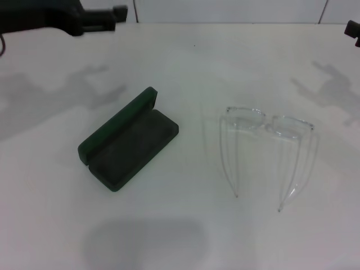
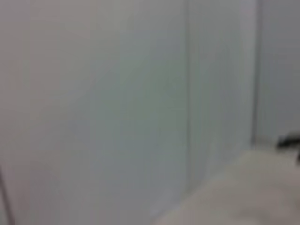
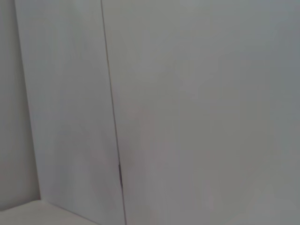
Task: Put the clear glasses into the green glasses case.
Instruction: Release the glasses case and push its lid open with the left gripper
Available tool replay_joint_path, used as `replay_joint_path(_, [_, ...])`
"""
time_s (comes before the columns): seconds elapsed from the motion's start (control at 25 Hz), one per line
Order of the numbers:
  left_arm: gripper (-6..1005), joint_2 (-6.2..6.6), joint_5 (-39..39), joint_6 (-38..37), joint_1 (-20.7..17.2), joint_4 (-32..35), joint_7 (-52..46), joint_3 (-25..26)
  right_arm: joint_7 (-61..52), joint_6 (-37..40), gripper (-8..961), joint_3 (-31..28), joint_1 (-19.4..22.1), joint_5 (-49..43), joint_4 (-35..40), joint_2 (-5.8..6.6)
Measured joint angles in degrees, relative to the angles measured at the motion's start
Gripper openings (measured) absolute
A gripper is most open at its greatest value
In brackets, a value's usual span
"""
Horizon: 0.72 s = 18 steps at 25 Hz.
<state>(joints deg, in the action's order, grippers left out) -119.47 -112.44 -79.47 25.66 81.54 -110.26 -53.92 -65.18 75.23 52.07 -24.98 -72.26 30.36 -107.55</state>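
Nothing of the task is done yet. The clear glasses lie on the counter, arms unfolded, at 3 o'clock, well apart from the open green glasses case. Both arms are parked at the far corners; their jaws are open.

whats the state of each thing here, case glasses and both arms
green glasses case: open, lid up, nothing in its dark lining, lying on the table.
clear glasses: arms unfolded, resting on the table beside the case, apart from it.
left gripper: raised at the far left edge, holding nothing.
right gripper: barely in view at the far right edge.
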Motion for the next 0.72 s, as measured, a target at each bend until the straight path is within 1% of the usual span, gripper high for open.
replay_joint_path(0.08, [817,0.02,-9.81,0.85,2.68,0.88,-7.58,-2.86,-0.06,-0.09,781,0.07,-0.11,-0.03,0.01,-0.21])
replay_joint_path(0.24, [806,0.12,-24.28,0.25,7.5,-0.96,-17.67,-7.35,-1.12,-0.16,780,0.81,-0.42,-0.65,0.08,-0.35])
replay_joint_path(0.36, [726,0.16,-27.71,-1.0,8.29,-0.94,-20.96,-9.6,-3.2,-0.32,780,1.04,-1.29,-3.47,0.44,-0.36])
replay_joint_path(0.48, [646,0.28,-30.0,-4.64,9.8,-0.54,-24.9,-10.34,-4.54,-0.87,780,0.97,-2.2,-6.35,1.0,-0.36])
replay_joint_path(0.6, [632,0.46,-31.53,-8.27,10.88,-0.24,-27.69,-10.4,-4.63,-1.88,779,1.27,-2.87,-7.2,1.34,-0.47])
replay_joint_path(0.72, [623,0.25,-32.02,-10.7,11.4,0.56,-29.4,-10.71,-4.54,-2.53,779,1.34,-3.41,-7.57,1.44,-0.7])
